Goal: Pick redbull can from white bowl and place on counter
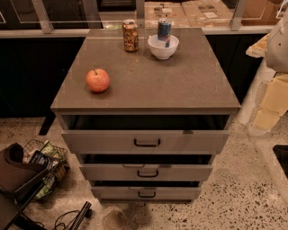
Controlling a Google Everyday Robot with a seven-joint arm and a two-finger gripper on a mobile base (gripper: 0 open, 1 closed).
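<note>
This looks like a robotics test space rather than a home. A lone grey drawer cabinet [146, 142] stands on a speckled polished floor [243, 193], with cardboard boxes [180, 11] behind a railing. A wire basket [47, 164] and loose cables [67, 220] lie about (on the floor). A pale robot arm [275, 45] edges in at right, its open pincer partly in frame.

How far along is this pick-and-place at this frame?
Nothing looks done: the redbull can stands upright in the white bowl at the far edge of the counter. Nothing is in hand; the gripper is open, partly in view at the right edge. Left: grasp, lift, set down on the counter.
</note>
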